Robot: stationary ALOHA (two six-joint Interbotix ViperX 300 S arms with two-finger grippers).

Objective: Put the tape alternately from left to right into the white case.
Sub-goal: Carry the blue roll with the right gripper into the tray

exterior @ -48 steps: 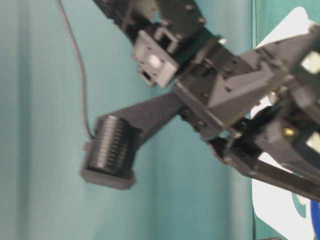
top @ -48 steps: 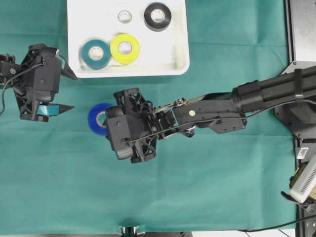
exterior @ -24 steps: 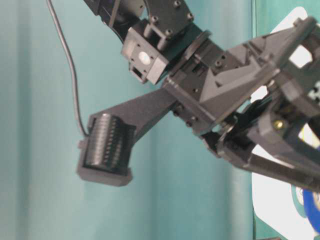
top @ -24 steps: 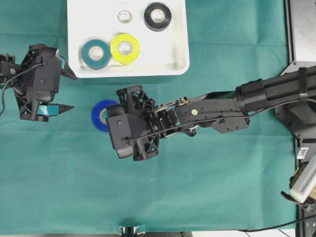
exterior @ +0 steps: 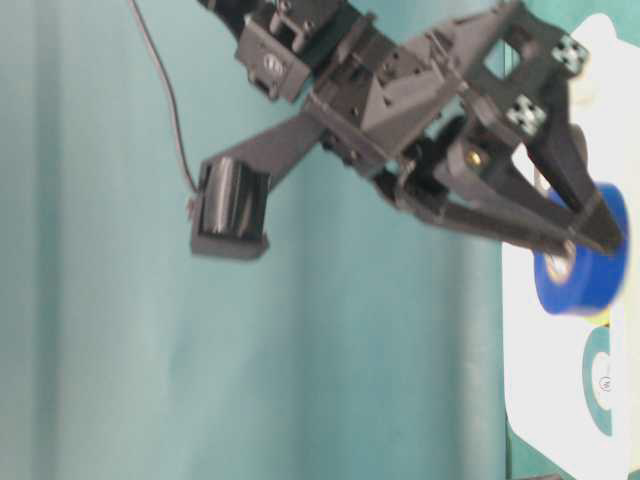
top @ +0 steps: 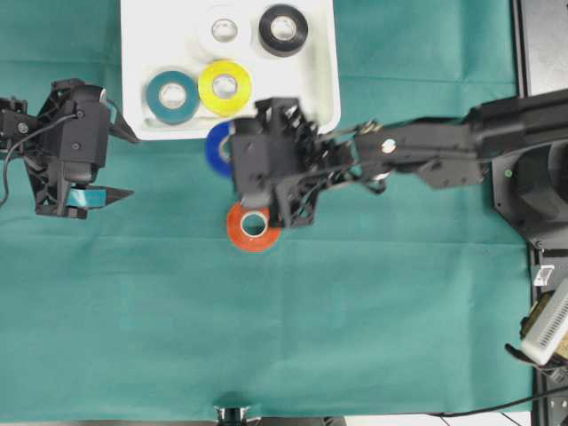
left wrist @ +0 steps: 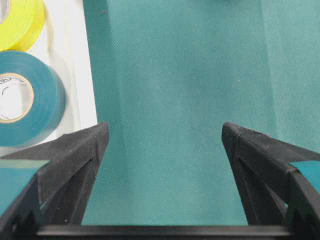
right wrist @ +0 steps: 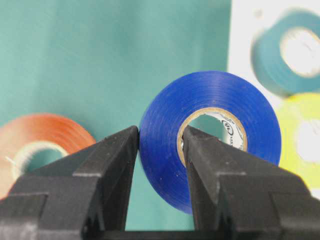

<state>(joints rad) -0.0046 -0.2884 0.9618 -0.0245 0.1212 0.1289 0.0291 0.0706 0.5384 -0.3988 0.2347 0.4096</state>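
My right gripper (top: pixel 227 149) is shut on the blue tape (top: pixel 216 148), one finger inside the core and one outside (right wrist: pixel 160 137). It holds the roll upright (right wrist: pixel 210 95) above the cloth, just in front of the near rim of the white case (top: pixel 328 106). The blue tape (exterior: pixel 585 275) also shows lifted in the table-level view. The orange-red tape (top: pixel 253 227) lies flat on the cloth under the right wrist. Teal (top: pixel 172 96), yellow (top: pixel 224 87), white (top: pixel 223 29) and black (top: pixel 283 29) rolls lie in the case. My left gripper (top: pixel 131 165) stands open and holds nothing (left wrist: pixel 165 132), left of the case.
Green cloth (top: pixel 355 337) covers the table. Dark equipment (top: pixel 543 53) stands along the right edge. The right arm (top: pixel 426 155) stretches across the middle from the right. The case's left rim (left wrist: pixel 87 90) sits beside my left finger.
The right gripper has lifted the blue tape and carried it up and right toward the case's front rim. The orange-red tape is now uncovered. The left arm has not moved.
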